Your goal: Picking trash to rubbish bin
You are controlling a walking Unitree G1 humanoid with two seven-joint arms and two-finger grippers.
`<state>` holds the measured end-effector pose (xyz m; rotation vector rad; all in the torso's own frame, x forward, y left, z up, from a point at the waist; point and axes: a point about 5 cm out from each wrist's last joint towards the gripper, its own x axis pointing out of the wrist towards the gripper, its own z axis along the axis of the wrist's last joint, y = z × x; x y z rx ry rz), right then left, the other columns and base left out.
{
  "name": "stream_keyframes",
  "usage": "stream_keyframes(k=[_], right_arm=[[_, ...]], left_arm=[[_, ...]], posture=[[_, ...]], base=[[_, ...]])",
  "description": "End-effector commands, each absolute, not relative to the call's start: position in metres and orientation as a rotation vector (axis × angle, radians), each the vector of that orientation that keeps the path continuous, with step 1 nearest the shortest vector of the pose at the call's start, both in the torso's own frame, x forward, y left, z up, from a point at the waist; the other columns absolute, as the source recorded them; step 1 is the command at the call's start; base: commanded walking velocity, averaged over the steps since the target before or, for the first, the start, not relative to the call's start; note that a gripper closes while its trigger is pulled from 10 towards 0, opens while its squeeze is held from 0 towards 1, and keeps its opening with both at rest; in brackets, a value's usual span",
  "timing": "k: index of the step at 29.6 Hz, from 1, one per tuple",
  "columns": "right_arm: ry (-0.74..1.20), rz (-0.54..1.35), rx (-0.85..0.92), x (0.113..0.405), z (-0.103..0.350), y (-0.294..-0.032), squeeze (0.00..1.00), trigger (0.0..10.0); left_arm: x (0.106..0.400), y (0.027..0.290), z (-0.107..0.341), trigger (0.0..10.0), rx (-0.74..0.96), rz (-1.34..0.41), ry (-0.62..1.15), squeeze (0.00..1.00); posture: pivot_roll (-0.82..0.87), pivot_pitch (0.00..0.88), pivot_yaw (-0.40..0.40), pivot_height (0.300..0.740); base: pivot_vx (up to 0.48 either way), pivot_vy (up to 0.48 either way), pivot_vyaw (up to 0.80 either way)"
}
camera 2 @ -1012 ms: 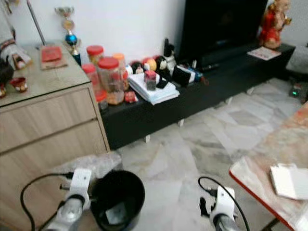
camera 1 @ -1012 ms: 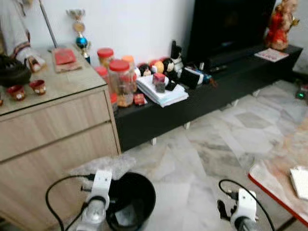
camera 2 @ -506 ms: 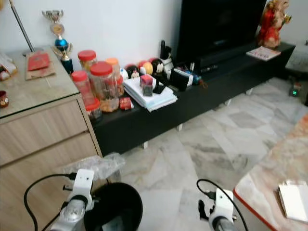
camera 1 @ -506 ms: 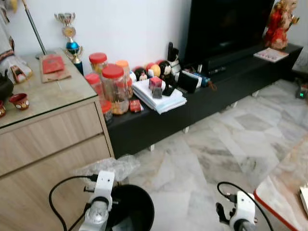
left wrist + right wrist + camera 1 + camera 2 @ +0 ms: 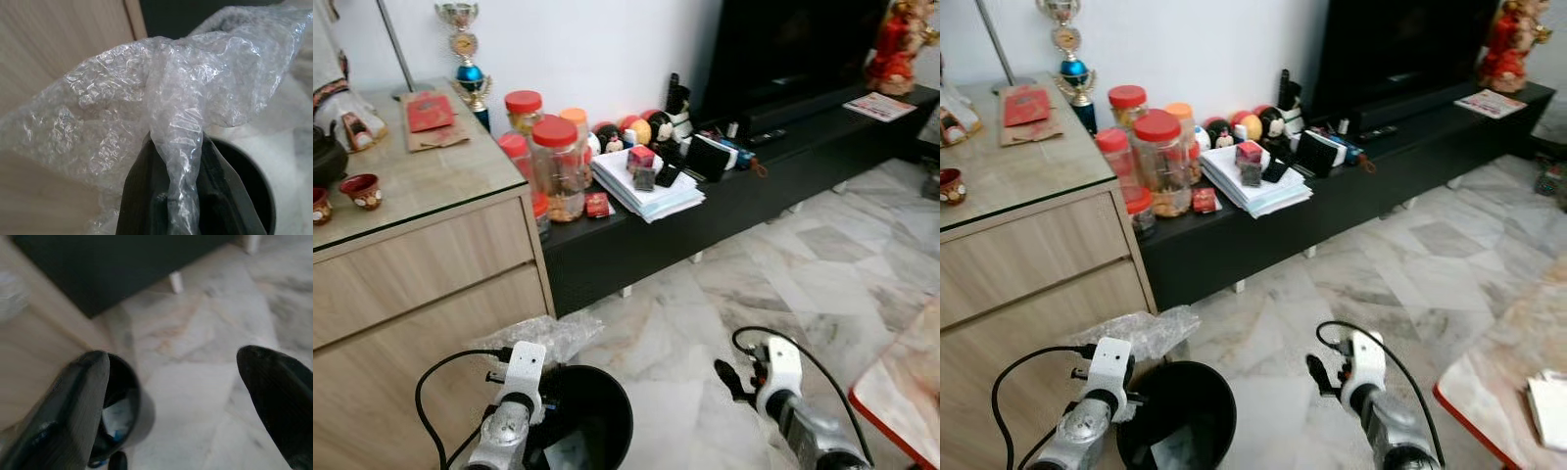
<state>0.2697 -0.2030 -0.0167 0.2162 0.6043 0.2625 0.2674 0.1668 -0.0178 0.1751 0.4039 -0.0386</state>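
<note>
You are looking at a marble-tiled floor (image 5: 773,264) in a living room. A wooden cabinet (image 5: 421,264) stands beside a long, low black TV bench (image 5: 724,196) against the white wall. The cabinet's glass worktop (image 5: 411,181) carries small red cups (image 5: 360,189) and a red packet (image 5: 431,113), and a trophy (image 5: 463,44) stands behind the cabinet. On the bench, next to the cabinet, stand red-lidded jars (image 5: 556,166), a stack of white papers (image 5: 646,191) and small figurines. A dark television (image 5: 793,44) sits farther along the bench, with a red statue (image 5: 899,44) at its far end.

The black rubbish bin (image 5: 582,426) stands on the floor in front of the cabinet. The left claw (image 5: 171,210) sits at the bin's rim on the cabinet side. Its black fingers (image 5: 137,196) are clamped on a twisted neck of the bubble wrap (image 5: 161,98). The wrap fans out from the claw, between the cabinet front and the bin, partly above the bin's opening. It is clear, crinkled and glossy, with fine bubbles across its surface.

The right claw (image 5: 171,396) hangs above the floor on the bin's bench side, well apart from the bin. Its fingers (image 5: 63,411) are spread wide and grip nothing. White scraps lie inside the bin.
</note>
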Motion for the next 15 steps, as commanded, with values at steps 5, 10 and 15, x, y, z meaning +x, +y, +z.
stream_keyframes(k=[5, 10, 15], right_arm=[[0.532, 0.519, 0.165, 0.295, 0.008, -0.174, 0.00, 10.0], [0.482, 0.614, 0.151, 0.303, 0.019, -0.163, 0.00, 10.0], [0.456, 0.644, 0.141, 0.306, 0.025, -0.162, 0.00, 10.0]], left_arm=[[0.281, 0.166, -0.007, 10.0, 0.119, -0.059, 0.383, 0.00], [0.289, 0.162, -0.001, 10.0, 0.087, -0.073, 0.364, 0.00], [0.293, 0.159, 0.004, 10.0, 0.061, -0.082, 0.344, 0.00]], posture=[[0.03, 0.000, -0.033, 0.740], [0.02, 0.000, -0.044, 0.740], [0.01, 0.005, -0.051, 0.740]], base=[[0.000, 0.000, 0.00], [0.000, 0.000, 0.00], [0.000, 0.000, 0.00]])
